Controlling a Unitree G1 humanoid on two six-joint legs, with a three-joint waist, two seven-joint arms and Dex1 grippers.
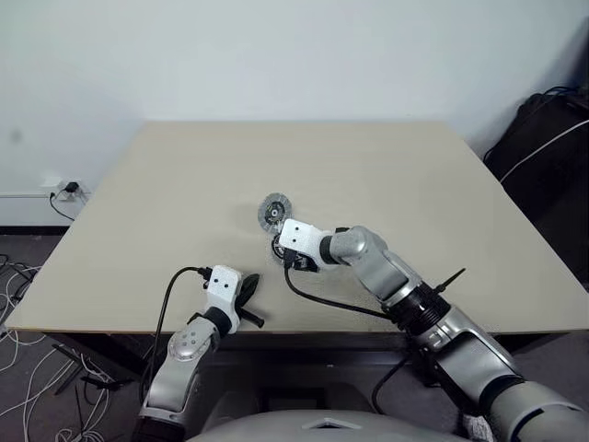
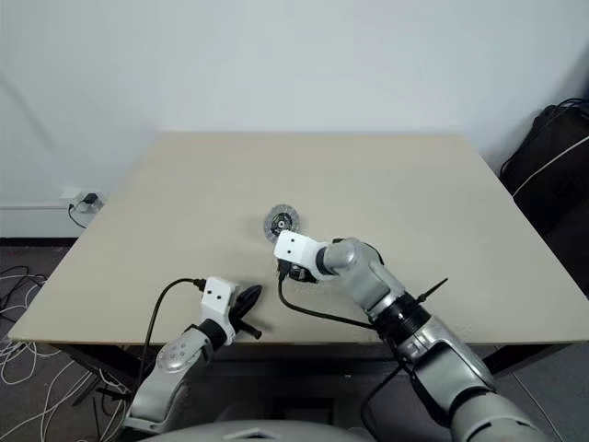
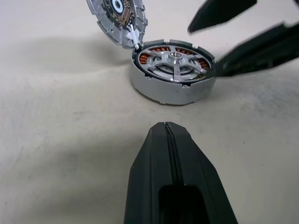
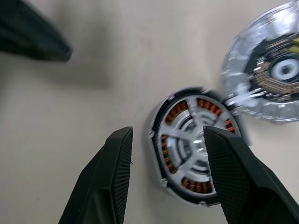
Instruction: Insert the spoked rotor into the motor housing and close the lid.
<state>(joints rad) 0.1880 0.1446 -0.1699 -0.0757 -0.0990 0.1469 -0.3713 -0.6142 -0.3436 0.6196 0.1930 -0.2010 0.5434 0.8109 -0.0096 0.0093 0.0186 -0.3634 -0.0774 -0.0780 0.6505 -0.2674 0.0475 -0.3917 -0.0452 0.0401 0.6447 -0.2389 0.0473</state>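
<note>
Rotor's already seated: the spoked rotor (image 3: 174,63) sits inside the motor housing (image 3: 173,86) mid-bench (image 1: 414,184); the lid (image 3: 119,18) stands tipped up at the housing's far edge, touching it. Right end effector (image 4: 166,175) hangs spread just over the housing, lid just beyond its fingertips, so it's the nearer arm for flipping it shut; left end effector (image 3: 167,135) is pressed together, well back.

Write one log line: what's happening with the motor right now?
rotor: seated in housing | lid: hinged open | right gripper: open above housing | left gripper: shut, apart

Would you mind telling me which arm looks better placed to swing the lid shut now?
Probably the right. The right gripper hovers directly over the motor housing, jaws open, with the raised lid just beyond. The left gripper sits shut, short of the housing.
</note>
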